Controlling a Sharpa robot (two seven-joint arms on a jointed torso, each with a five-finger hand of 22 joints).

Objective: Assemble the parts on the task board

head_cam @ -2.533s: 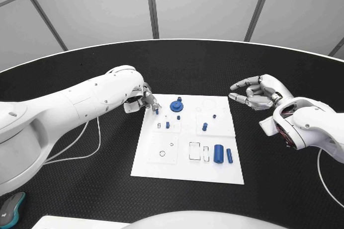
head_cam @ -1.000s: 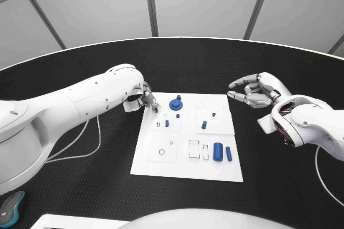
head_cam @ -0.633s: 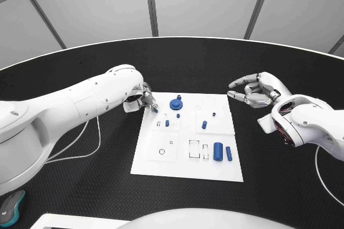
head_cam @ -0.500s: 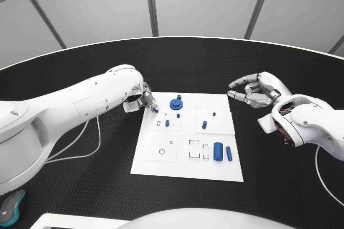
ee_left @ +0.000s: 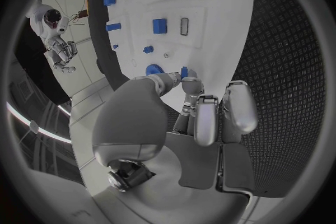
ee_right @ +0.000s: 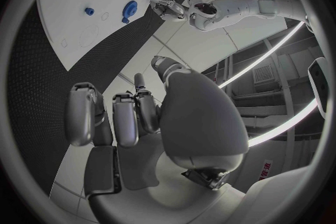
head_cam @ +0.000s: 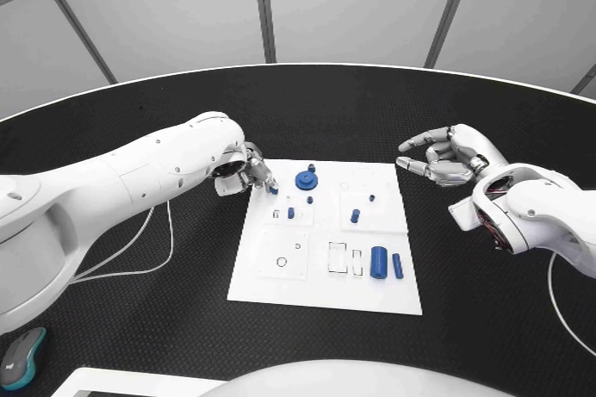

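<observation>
Task board (head_cam: pixel 373 289): white plate mid-table, long side running away from the robot.

Head view: left hand (head_cam: pixel 249 173) sits at the board's far-left corner, fingertips pinching a small blue peg (head_cam: pixel 272 189) just over the left edge. Close by on the far end stands a round blue gear (head_cam: pixel 306 183). Short blue pegs stand in the middle rows (head_cam: pixel 289 214), one more toward the right edge (head_cam: pixel 354 216). Two blue cylinders (head_cam: pixel 379 263) lie side by side near the near-right corner. Right hand (head_cam: pixel 442 158) hangs off the board past its far-right corner, above the black table (head_cam: pixel 149 328), fingers curled in, nothing in them.

Left wrist view: left hand (ee_left: pixel 189 117), thumb and a fingertip closed on the small blue peg (ee_left: pixel 184 72), peg just at the task board (ee_left: pixel 217 22) surface next to the gear (ee_left: pixel 155 70). Whether the peg is seated in a hole, cannot tell.

Right wrist view: right hand (ee_right: pixel 133 117) fingers bent together, empty; task board (ee_right: pixel 63 0) well apart from it.

Step in hand, likely: placing the peg at the far-left corner. Next move probably calls for lining the peg upright over its hole, pressing down, then letting go.
</observation>
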